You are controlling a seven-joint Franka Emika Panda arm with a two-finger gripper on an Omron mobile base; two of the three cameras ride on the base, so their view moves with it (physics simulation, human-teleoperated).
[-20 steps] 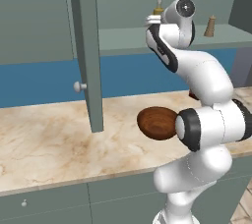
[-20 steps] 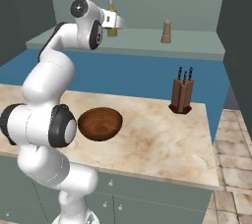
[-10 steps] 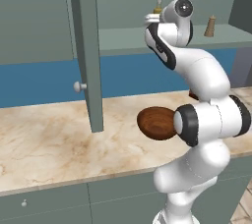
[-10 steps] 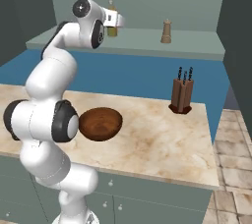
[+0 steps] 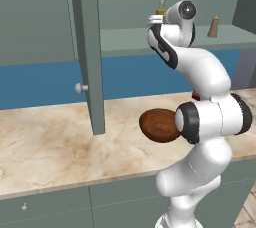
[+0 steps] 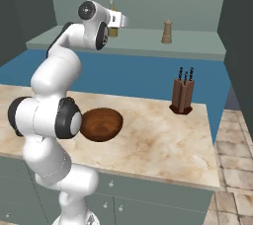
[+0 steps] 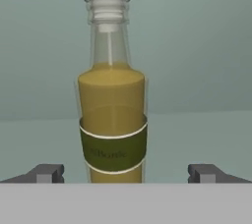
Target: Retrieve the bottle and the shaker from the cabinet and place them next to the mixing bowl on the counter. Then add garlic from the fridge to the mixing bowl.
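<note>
Cabinet [image 5: 87,47] open above the counter [image 5: 60,142].
Gripper [image 7: 126,173] spread wide, bottle [image 7: 112,115] upright between its fingertips; shaker [image 6: 167,31] at three o'clock.

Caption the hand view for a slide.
Open gripper lined up on the amber bottle standing upright on the cabinet shelf, fingertips either side.
</note>
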